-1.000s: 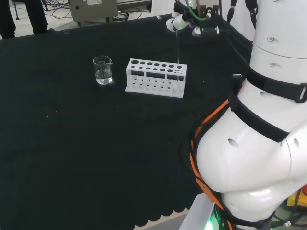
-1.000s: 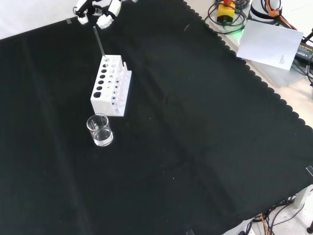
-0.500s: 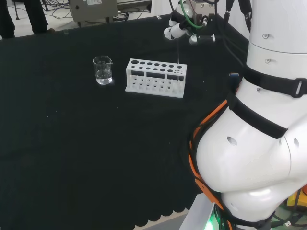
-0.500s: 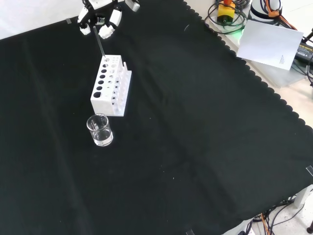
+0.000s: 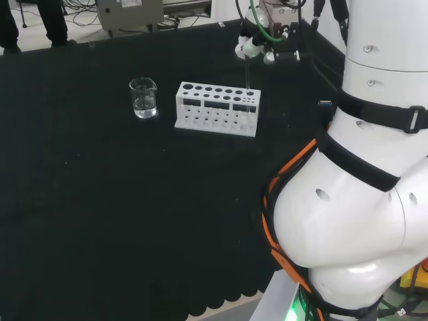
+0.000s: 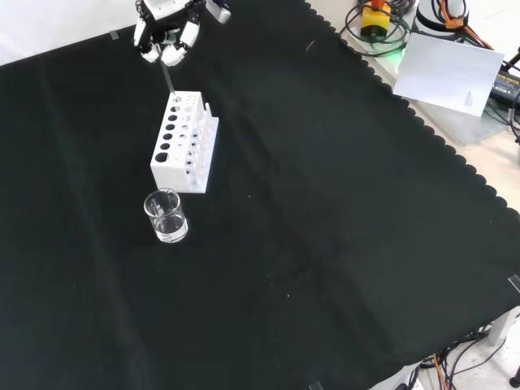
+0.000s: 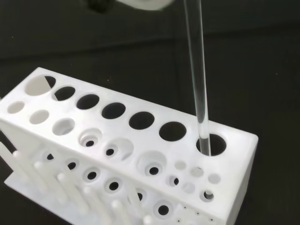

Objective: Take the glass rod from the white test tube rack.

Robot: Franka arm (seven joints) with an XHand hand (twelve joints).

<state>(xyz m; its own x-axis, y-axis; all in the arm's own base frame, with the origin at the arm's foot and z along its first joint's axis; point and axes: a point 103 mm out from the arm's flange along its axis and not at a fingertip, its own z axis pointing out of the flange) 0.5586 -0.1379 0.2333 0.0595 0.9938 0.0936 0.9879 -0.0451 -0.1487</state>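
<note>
On the black cloth (image 6: 325, 211), nearest in the front view, a clear beaker (image 6: 166, 216), upright, apparently with a little clear liquid. Just beyond it, apart and not touching, the white rack (image 6: 184, 142), lengthwise away from that camera, top row of round holes open and smaller holes along the side. At the rack's far end, the glass rod (image 6: 168, 80), upright with a slight tilt, lower end down in the end hole; close up from the wrist, rod (image 7: 198, 79) plainly inside the rim of that end hole of the rack (image 7: 117, 154), the other holes vacant. Above the rod's upper end, the hand (image 6: 166, 32), fingers curled in around the rod's top; actual contact too small to tell. Seen from the head camera, beaker (image 5: 143, 98) at left, rack (image 5: 217, 109) to its right, rod (image 5: 248, 73) at the rack's right end under the hand (image 5: 257, 43), big white arm links at right. Off the cloth in the front view, upper right, a white sheet (image 6: 448, 71) and loose cables (image 6: 382, 28), well apart from the rack.
</note>
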